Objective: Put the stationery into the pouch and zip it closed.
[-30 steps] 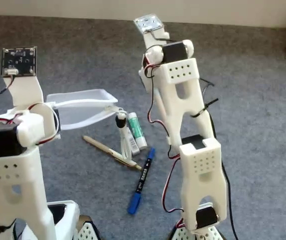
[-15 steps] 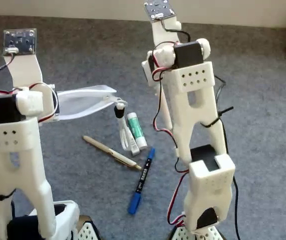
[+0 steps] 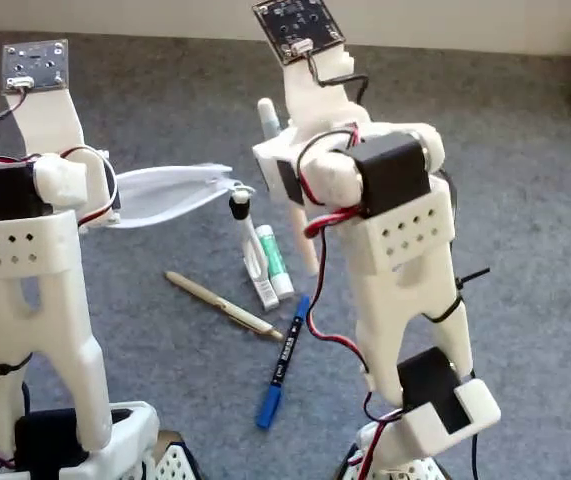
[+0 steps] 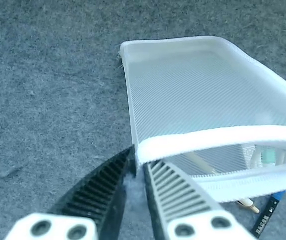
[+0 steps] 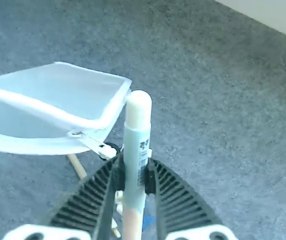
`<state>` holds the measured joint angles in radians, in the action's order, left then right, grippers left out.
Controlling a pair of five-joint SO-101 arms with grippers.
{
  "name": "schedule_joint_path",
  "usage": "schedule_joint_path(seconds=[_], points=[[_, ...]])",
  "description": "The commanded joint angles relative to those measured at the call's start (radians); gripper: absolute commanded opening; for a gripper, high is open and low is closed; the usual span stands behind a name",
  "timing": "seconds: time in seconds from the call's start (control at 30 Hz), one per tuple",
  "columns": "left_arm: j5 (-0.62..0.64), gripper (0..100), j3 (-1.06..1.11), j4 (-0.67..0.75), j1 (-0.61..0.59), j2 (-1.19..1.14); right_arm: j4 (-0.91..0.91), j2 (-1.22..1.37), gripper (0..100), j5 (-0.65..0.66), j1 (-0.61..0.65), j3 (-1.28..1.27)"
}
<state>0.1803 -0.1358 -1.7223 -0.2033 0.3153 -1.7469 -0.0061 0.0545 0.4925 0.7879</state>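
raising a white cylindrical plastic stick [image 5: 135,145] off the grey carpet [image 3: 525,150] in the clenched right gripper [image 5: 132,167], now nearing the mouth of the translucent white mesh pouch [image 4: 193,85] hanging open from the rim-pinching left gripper [image 4: 138,161], insertion seemingly next.

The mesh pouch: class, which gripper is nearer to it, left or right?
Left. The left gripper clamps the open rim of the pouch; the right gripper, holding a white tube, is off its zip end, not touching it.
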Motion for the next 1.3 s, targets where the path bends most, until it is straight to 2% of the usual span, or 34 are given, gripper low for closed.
schedule_joint_path(seconds=[0.0,0.1,0.83,1.27], points=[[0.014,1,-0.027,0.0,0.024,-0.012,-0.013,-0.074,0.6,-0.141,0.042,0.01],[0.014,1,-0.027,0.0,0.024,-0.012,-0.007,-0.087,0.6,-0.184,0.065,0.012],[0.014,1,-0.004,0.003,0.024,-0.012,0.081,-0.263,0.6,-0.186,0.292,0.004],[0.014,1,-0.002,0.003,0.024,-0.012,0.016,-0.332,0.6,-0.189,0.302,0.001]])
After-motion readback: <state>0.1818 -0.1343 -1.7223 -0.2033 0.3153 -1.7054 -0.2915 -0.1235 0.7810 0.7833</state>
